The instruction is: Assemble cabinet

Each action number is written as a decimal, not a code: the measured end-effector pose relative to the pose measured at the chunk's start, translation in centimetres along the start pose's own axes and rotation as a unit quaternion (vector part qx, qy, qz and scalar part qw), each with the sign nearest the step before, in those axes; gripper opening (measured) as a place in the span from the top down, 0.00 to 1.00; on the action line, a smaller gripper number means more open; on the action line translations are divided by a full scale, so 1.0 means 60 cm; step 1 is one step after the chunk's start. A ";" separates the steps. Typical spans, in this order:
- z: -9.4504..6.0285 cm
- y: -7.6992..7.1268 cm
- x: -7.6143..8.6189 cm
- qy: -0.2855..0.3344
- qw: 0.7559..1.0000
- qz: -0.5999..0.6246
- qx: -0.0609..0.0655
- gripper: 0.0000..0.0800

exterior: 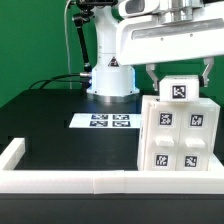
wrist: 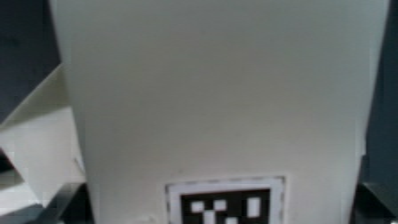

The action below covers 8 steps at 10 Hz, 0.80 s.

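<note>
Exterior view shows you the cabinet (exterior: pixel 176 133) standing upright on the counter (exterior: pixel 60 138) near the white rim (exterior: pixel 60 180), with the hand (exterior: pixel 177 78) spread around its tagged top block. Wrist view fills with white panel. Judging by that, the body looks mostly together; what remains you cannot tell.

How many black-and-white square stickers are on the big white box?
5 on the matte white boxy cabinet: one on top, four on its front face. More may hide on unseen sides.
</note>
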State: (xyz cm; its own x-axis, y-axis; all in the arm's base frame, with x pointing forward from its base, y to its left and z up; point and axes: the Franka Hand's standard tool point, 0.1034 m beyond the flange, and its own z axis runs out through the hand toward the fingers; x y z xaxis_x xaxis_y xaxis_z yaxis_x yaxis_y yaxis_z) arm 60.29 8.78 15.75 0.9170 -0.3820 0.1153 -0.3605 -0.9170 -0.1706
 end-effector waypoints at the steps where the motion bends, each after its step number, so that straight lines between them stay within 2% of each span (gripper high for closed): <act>1: -0.001 0.001 -0.004 0.003 0.998 0.066 0.003 0.30; 4: -0.002 0.000 -0.004 0.004 0.979 0.204 0.010 0.30; 6: -0.002 -0.001 -0.005 0.004 0.967 0.254 0.010 0.30; 8: -0.003 -0.003 -0.007 -0.003 0.934 0.358 0.014 0.30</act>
State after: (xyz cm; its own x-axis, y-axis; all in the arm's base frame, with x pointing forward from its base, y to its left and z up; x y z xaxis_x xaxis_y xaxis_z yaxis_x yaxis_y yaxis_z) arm 59.97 9.09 15.90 0.4432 -0.8954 -0.0426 -0.8770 -0.4233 -0.2272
